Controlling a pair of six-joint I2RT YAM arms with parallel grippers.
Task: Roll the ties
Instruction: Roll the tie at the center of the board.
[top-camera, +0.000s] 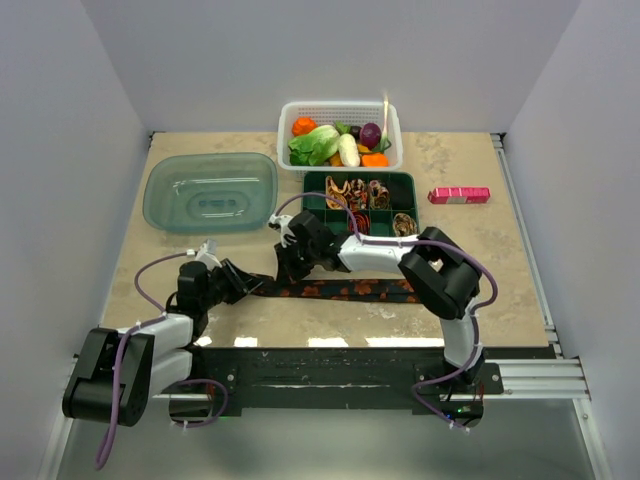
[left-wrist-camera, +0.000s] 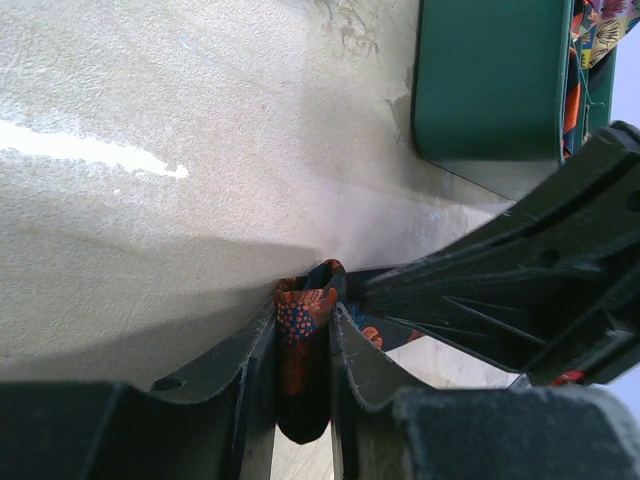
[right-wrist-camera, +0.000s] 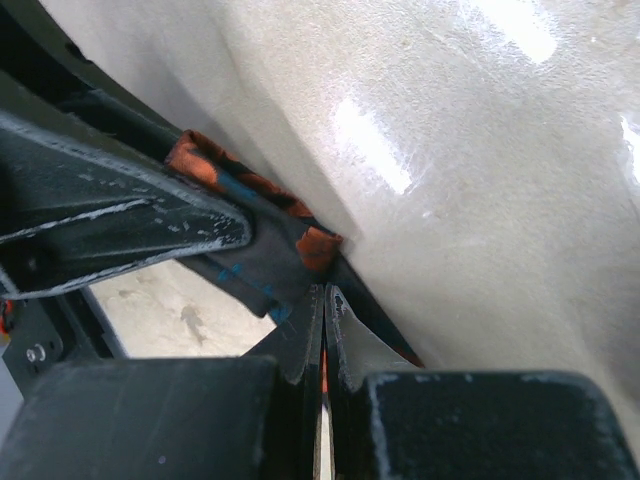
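A long black tie with orange-red spots (top-camera: 350, 291) lies flat along the near part of the table. My left gripper (top-camera: 243, 283) is at its left end. In the left wrist view the left gripper (left-wrist-camera: 305, 300) is shut on the folded end of the tie (left-wrist-camera: 300, 335), which fills the gap between both fingers. My right gripper (top-camera: 290, 262) is right beside it. In the right wrist view the right gripper (right-wrist-camera: 325, 295) is shut, with nothing between its fingers and its tips against the tie. Several small rolled ties (top-camera: 357, 190) sit in the green tray (top-camera: 310, 195).
A white basket (top-camera: 290, 125) of vegetables stands at the back behind the green tray. A clear teal container (top-camera: 210, 190) lies at the back left. A pink box (top-camera: 458, 195) lies to the right of the tray. The green tray's corner (left-wrist-camera: 490, 80) is close to both grippers.
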